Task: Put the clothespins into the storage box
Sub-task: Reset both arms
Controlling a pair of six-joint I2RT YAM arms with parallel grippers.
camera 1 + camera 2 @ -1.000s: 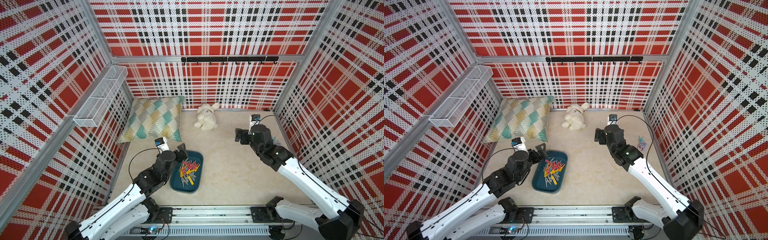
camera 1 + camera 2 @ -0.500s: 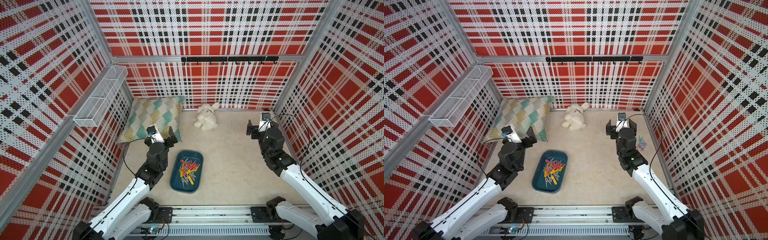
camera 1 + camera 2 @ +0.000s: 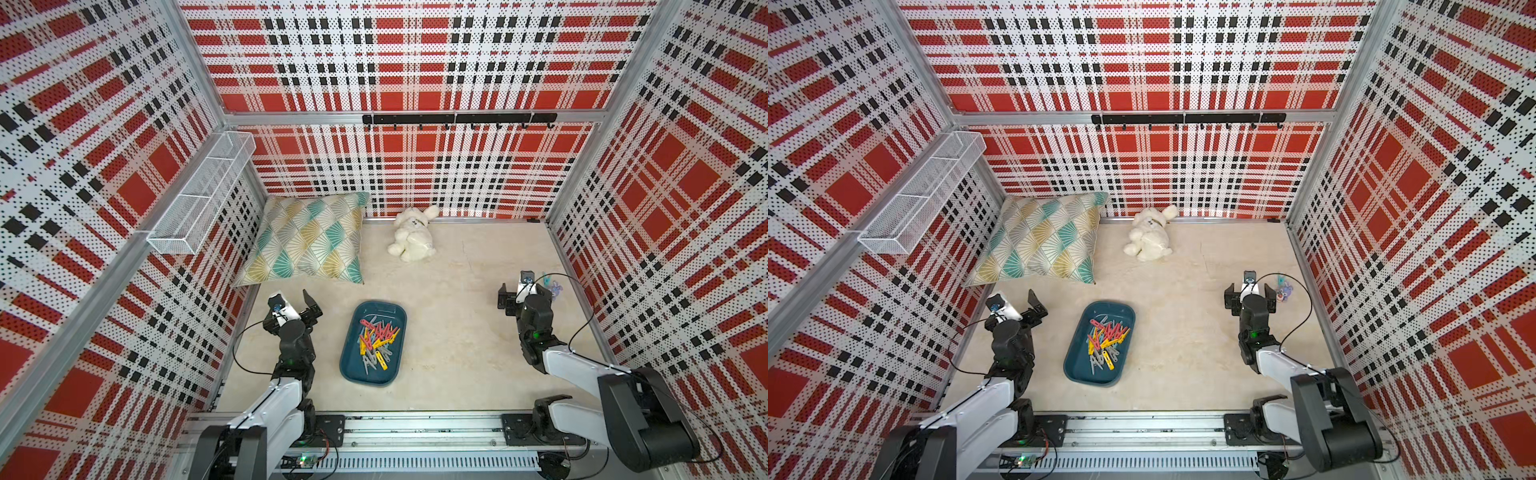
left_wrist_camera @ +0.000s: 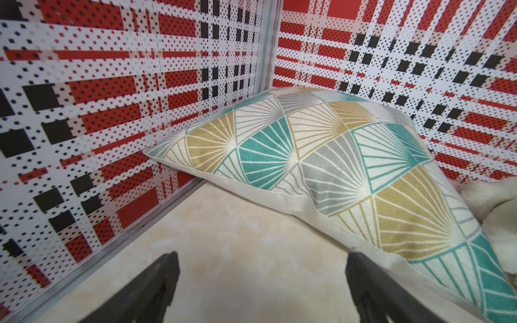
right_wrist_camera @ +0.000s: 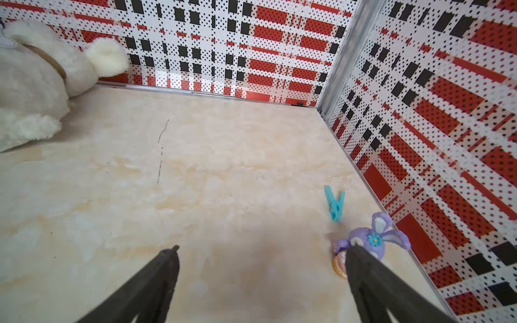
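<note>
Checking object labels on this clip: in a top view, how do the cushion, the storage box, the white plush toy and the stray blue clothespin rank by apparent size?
Largest to smallest:
1. cushion
2. storage box, clearly longer than the plush
3. white plush toy
4. blue clothespin, by far the smallest

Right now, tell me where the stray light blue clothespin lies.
In the right wrist view the light blue clothespin lies beside the purple bunny toy, by the right wall, ahead of the right end effector.

My beige tabletop (image 3: 457, 332) carries a pillow (image 3: 307, 241), a plush rabbit (image 3: 411, 239), a teal box (image 3: 380, 311), one blue clothespin (image 5: 335, 212) and a purple toy (image 5: 363, 237).
</note>
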